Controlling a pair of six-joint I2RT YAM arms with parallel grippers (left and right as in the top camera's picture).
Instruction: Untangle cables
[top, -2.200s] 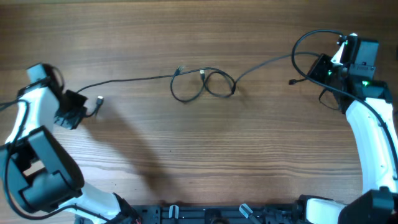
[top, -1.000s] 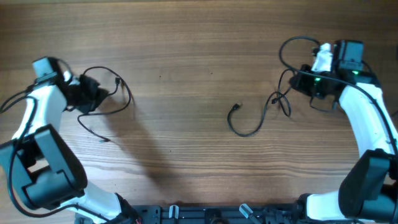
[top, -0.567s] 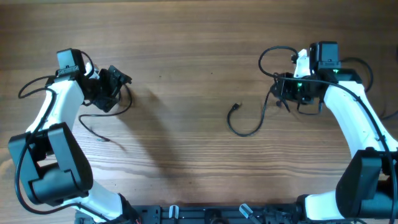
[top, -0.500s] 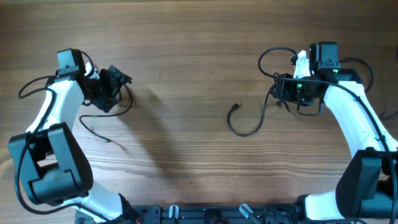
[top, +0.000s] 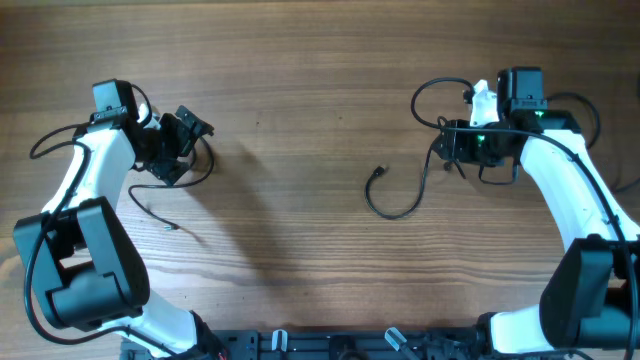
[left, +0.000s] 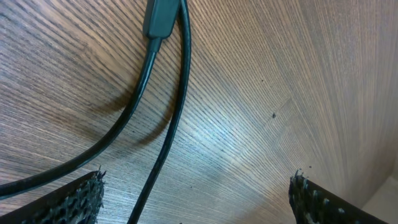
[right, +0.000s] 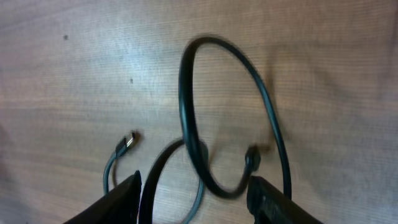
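Two thin black cables lie apart on the wood. The left cable (top: 150, 211) loops beside my left gripper (top: 188, 148). In the left wrist view its plug (left: 163, 15) lies ahead, and one strand (left: 169, 134) runs between the wide open fingers (left: 65, 202) without being pinched. The right cable (top: 400, 213) curves from a small plug (top: 379, 172) toward my right gripper (top: 447, 146). The right wrist view shows its loops (right: 193, 118) lying loose between the spread fingers (right: 118, 202) of that gripper (right: 196, 205).
Thicker black robot wires arc above the right arm (top: 430, 92) and behind the left arm (top: 45, 145). The arm bases and a rail (top: 330, 345) sit along the near table edge.
Both grippers have opened and let go of their cables. The left arm has shifted right and the right arm left since a second ago. The two cables now rest apart.
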